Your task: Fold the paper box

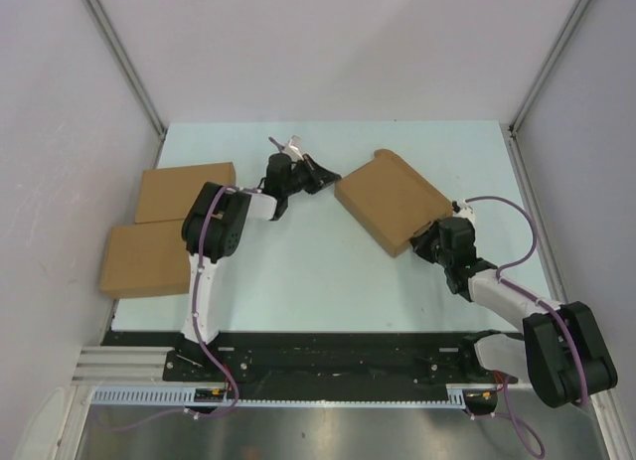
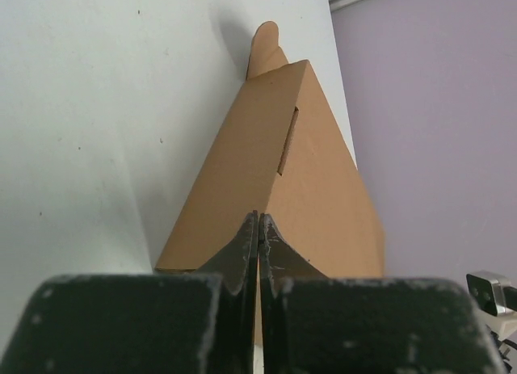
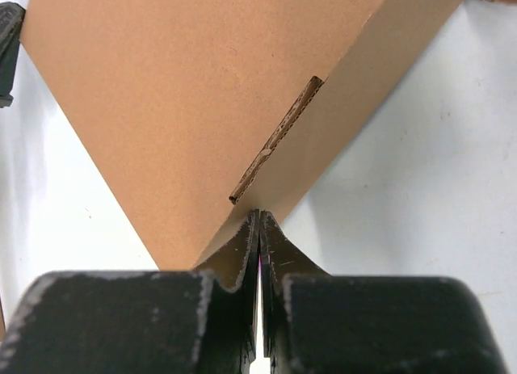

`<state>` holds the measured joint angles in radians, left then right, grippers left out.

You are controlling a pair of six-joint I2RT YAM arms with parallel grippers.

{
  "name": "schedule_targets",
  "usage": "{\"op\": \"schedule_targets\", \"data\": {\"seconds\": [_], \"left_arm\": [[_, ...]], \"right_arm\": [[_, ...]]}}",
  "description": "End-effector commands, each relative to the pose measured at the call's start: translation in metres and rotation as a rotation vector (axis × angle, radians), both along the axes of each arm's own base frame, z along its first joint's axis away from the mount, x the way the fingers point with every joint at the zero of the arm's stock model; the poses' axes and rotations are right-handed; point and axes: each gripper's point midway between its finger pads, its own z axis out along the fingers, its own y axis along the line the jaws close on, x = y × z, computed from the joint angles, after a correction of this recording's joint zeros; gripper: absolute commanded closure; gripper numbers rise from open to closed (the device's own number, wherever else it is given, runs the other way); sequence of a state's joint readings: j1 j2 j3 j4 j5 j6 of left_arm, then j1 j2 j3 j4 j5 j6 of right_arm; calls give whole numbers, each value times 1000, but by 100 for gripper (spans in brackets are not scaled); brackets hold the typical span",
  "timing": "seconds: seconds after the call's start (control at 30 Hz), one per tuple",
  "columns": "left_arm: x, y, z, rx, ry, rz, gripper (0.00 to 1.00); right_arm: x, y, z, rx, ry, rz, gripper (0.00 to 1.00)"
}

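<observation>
Stretched from the near edge across the worktop (image 1: 328, 271) to the paper box (image 1: 391, 200), folded shut right of centre, slanting lengthwise far-left to near-right. Flanking its two ends with left pincer (image 2: 258, 229) and right pincer (image 3: 258, 226), both pinched closed, empty.

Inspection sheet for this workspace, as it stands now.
Surface: pale green table, a few specks.
Job's things: paper box, lid down, skewed right of centre, one tab sticking out at each end.
Clutter: two flat cardboard boxes at the table's left edge.
Grippers: left end effector shut, at the box's left corner; right end effector shut, at its near corner.
Cables: purple cable on each arm.
Surroundings: plain walls, metal frame posts.
</observation>
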<state>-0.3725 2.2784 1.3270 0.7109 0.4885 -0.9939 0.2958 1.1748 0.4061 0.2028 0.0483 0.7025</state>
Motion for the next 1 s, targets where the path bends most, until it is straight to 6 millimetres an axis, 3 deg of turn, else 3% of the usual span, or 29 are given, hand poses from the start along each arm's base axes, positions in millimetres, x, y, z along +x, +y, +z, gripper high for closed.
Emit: {"op": "schedule_targets", "data": {"seconds": [0.0, 0.07, 0.2, 0.33, 0.47, 0.57, 0.63, 0.67, 0.77, 0.8, 0.83, 0.9, 0.93, 0.97], "left_arm": [[-35, -17, 6, 8, 3, -102, 100], [-32, -5, 13, 22, -7, -49, 100], [-16, 18, 44, 35, -68, 31, 100], [-3, 24, 66, 48, -107, 60, 100], [5, 22, 78, 61, -125, 51, 100], [7, 24, 82, 77, -141, 64, 100], [9, 23, 83, 81, -142, 55, 100], [11, 22, 85, 81, -144, 54, 100], [15, 21, 88, 87, -151, 53, 100], [17, 20, 84, 97, -143, 53, 100], [19, 19, 81, 105, -137, 46, 100], [25, 17, 77, 121, -128, 35, 100], [26, 15, 74, 126, -120, 31, 100], [29, 15, 71, 135, -109, 30, 100]], "right_arm": [[16, 12, 34, 29, -127, 27, 100], [15, 8, 46, 22, -159, 15, 100], [16, 0, 67, -37, -186, 4, 100], [21, 6, 92, -57, -227, 29, 100], [19, 7, 91, -68, -211, 38, 100], [21, 10, 85, -73, -194, 65, 83], [23, 22, 84, -51, -192, 121, 76], [25, 34, 92, -37, -216, 175, 76], [25, 74, 85, -16, -196, 319, 77], [29, 87, 94, -11, -214, 352, 79], [32, 95, 78, -16, -171, 375, 81], [35, 111, 75, 10, -160, 417, 85], [36, 115, 60, 11, -124, 425, 85], [35, 119, 58, 24, -118, 439, 85]]}}
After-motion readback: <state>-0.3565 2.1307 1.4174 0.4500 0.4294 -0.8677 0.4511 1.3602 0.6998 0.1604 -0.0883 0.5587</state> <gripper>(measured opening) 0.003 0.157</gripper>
